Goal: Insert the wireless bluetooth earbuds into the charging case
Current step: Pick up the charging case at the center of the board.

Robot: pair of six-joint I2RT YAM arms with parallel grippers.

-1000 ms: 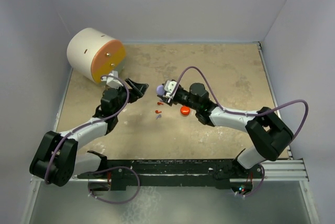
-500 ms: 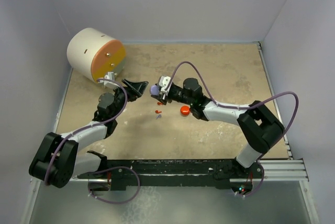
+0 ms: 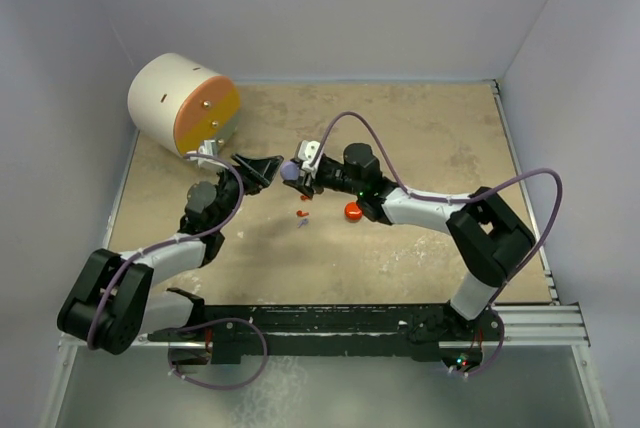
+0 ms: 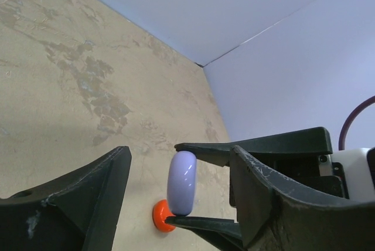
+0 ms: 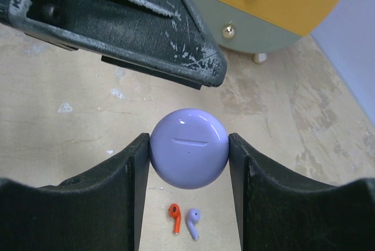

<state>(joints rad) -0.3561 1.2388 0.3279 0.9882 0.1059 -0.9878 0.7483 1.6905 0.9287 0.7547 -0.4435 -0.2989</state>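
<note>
charging case in right claw

There is one lavender round case, one red-orange disc and one white drum cabinet. Two earbuds show clearly: one red earbud and one lavender earbud.

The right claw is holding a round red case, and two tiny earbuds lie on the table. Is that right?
Almost. The case in the right claw is purple, not red, as the right wrist view shows. A red earbud and a purple earbud do lie on the table.
</note>
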